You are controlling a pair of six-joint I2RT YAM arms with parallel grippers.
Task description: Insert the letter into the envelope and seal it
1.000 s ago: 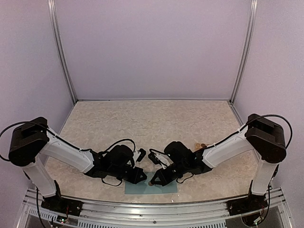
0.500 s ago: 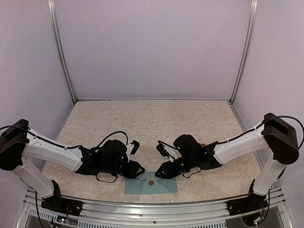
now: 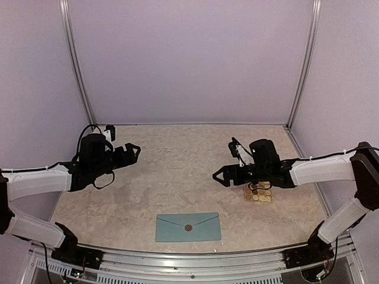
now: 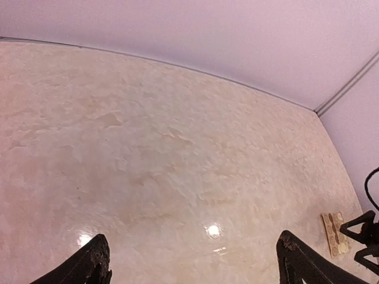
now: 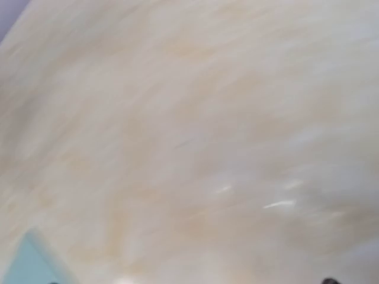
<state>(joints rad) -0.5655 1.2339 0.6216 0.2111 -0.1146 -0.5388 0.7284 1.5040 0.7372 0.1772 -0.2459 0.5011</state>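
L jaws are wide open & hold nothing, up over the left side of the bench (image 3: 177, 148). R jaws look open too, w/ nothing in them, just by the sticker sheet (image 3: 258, 193). The blue envelope (image 3: 172, 231) lies flat at the near edge, in the middle, well apart from both jaws. Its flap is down w/ a round sticker (image 3: 188, 227) on the tip.

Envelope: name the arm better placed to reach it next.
Right, probably. The right end effector hangs nearer the envelope, whose corner shows in its wrist view; the left end effector sits farther back and off to the side.
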